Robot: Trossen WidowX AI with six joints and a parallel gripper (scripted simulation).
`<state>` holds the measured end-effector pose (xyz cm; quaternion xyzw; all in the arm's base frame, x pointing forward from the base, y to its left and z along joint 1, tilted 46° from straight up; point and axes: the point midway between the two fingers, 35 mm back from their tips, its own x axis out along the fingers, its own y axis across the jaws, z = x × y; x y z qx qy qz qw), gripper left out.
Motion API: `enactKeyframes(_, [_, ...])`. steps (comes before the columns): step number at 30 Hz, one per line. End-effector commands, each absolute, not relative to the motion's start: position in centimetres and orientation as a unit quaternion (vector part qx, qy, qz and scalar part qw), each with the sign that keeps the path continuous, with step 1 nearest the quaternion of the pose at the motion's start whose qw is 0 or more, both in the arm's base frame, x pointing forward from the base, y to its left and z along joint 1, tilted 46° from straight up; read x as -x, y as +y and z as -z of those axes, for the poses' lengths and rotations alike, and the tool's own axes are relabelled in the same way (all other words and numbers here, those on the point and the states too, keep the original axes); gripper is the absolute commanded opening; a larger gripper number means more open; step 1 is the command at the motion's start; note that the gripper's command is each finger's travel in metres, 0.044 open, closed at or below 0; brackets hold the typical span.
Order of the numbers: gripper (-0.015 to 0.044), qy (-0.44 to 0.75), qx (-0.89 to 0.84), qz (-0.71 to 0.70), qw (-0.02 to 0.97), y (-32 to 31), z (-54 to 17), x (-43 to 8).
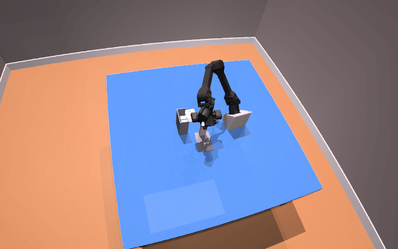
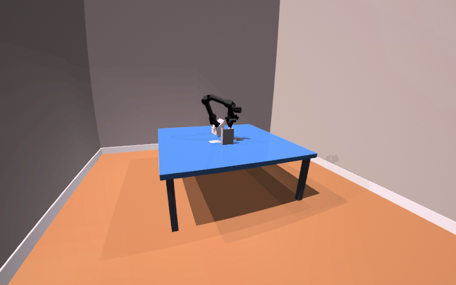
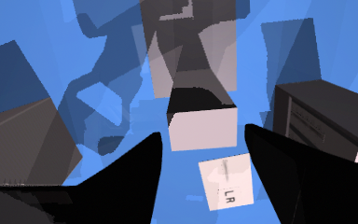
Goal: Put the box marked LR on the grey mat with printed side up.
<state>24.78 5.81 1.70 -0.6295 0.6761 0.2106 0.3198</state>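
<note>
A pale box (image 3: pixel 205 140) (image 1: pixel 202 131) stands upright between my fingers, its foot over the near end of the grey mat (image 3: pixel 226 70) (image 1: pixel 207 147). Contact with the mat is hard to make out. No print shows on its visible faces. My gripper (image 3: pixel 202 134) is open around it, with a gap on both sides. The dark grey bin (image 1: pixel 182 128) (image 2: pixel 227 136) (image 3: pixel 342 100) stands beside the mat. Pale box tops (image 1: pixel 183 118) show inside it. A white card (image 3: pixel 228 184) (image 2: pixel 215 141) with "LR" printed on it lies on the table.
A pale grey slanted block (image 1: pixel 239 120) (image 3: pixel 34 142) stands by the arm's base, opposite the bin. The blue table (image 1: pixel 140 147) (image 2: pixel 188 152) carries everything. A lighter rectangular patch (image 1: pixel 183 205) shows near its front edge.
</note>
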Motion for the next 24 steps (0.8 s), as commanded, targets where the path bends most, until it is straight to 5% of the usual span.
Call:
enactKeyframes(1, [0.0242, 0.675, 0.629, -0.21, 0.323, 6.3, -2.1, -24.9])
enactKeyframes(11, [0.0242, 0.58, 0.698, -0.189, 0.374, 8.0, -3.8, -24.0])
enactKeyframes(24, [0.0268, 0.595, 0.688, -0.195, 0.368, 7.9, -3.6, -24.2])
